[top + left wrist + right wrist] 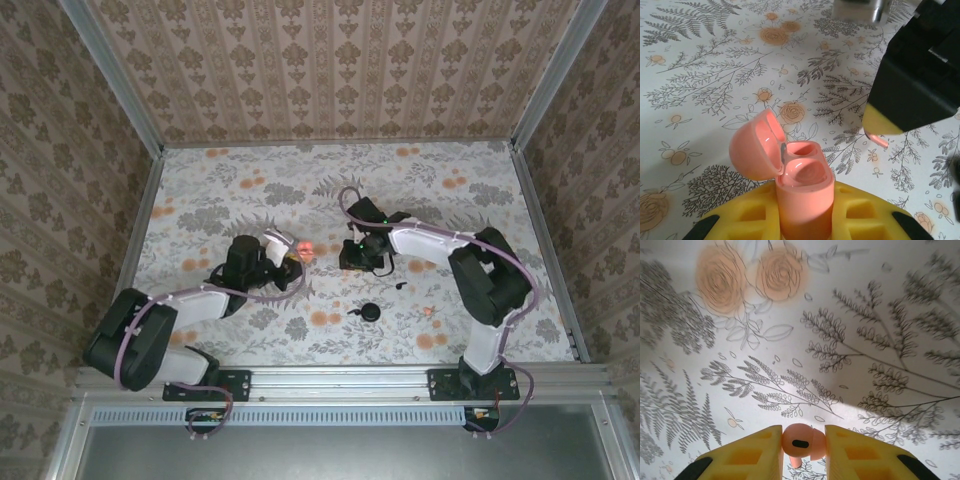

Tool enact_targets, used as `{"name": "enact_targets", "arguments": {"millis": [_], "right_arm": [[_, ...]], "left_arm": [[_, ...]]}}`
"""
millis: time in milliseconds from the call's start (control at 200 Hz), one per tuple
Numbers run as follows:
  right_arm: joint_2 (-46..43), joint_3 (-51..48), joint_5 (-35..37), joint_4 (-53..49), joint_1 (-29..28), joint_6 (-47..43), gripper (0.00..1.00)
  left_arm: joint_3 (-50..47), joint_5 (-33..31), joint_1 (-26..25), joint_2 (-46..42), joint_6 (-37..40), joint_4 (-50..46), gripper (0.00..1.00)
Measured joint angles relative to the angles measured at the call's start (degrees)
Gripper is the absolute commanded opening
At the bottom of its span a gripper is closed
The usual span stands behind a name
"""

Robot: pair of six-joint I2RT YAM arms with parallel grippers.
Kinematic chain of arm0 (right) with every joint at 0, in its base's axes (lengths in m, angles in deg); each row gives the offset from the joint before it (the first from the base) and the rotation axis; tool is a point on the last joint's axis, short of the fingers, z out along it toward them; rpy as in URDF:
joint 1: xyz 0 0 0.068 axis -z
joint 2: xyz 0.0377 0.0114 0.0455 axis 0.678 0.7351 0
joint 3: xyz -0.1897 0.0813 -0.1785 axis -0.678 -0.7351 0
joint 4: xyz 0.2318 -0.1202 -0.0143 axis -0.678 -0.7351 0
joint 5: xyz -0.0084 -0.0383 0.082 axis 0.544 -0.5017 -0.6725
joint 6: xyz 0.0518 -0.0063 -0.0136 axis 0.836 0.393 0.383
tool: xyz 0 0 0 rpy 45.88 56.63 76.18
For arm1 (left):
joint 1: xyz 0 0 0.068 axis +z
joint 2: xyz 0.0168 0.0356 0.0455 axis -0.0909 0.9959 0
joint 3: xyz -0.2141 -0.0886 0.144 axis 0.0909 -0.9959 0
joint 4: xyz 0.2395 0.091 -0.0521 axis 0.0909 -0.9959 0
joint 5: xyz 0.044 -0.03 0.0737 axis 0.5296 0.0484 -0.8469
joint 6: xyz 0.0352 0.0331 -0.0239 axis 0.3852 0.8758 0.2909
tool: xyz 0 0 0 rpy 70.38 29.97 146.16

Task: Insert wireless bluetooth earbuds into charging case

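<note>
My left gripper (pixel 805 222) is shut on the salmon-pink charging case (pixel 804 187), holding it upright between yellow fingers (pixel 747 215). Its lid (pixel 752 150) hangs open to the left and both sockets look empty. In the top view the case (pixel 303 248) sits at table centre-left. My right gripper (pixel 803 445) is shut on a salmon-pink earbud (pixel 802 441), held above the floral tabletop. From the left wrist view, that right gripper (pixel 877 132) hovers just right of the case, the earbud's stem (pixel 879 140) poking out below it.
A small black case (pixel 371 312) lies open near the table's front centre, a black earbud (pixel 400 285) beside it. A second pink earbud (pixel 432 311) lies to the right. Patterned walls (pixel 330 60) enclose the table on three sides.
</note>
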Motion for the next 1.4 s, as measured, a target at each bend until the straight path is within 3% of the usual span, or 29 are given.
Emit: {"name": "enact_targets", "arguments": {"millis": [435, 680, 1400], "right_arm": [[-12.72, -14.51, 1.95, 25.86, 0.98, 1.9, 0.27], [-17.59, -19.89, 2.56, 36.5, 0.96, 2.97, 0.26], [-17.88, -21.07, 8.15, 48.48, -4.57, 5.51, 0.25]], "left_arm": [[0.0, 7.15, -0.17, 13.31, -2.91, 21.16, 0.15], [1.01, 8.52, -1.18, 16.65, -3.78, 27.36, 0.14], [2.4, 6.43, -2.29, 17.94, -4.92, 32.61, 0.14]]}}
